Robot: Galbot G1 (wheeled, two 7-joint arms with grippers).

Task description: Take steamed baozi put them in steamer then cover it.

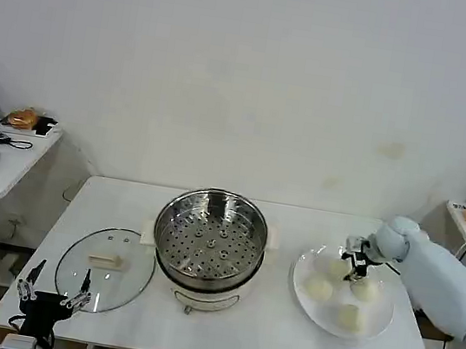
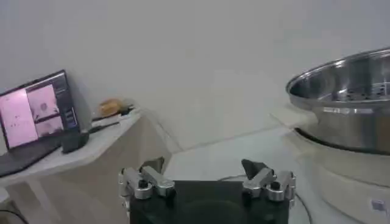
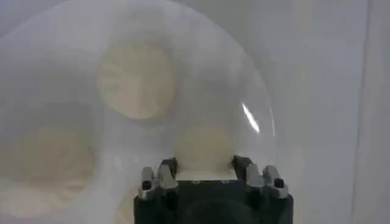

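Altogether four steamed baozi point(image 1: 320, 288) sit on one plate point(image 1: 378, 328) beside one steamer point(image 1: 211, 234).

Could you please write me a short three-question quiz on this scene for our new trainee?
1. True or false: the steamer already holds a bun.
2. Which gripper is at the plate of buns: A left, B right?
3. Where does the glass lid lie?

Key: 1. False, its basket is bare. 2. B; the right gripper is open around a bun, while the left gripper waits, open, at the table's front edge. 3. Flat on the table, left of the steamer.
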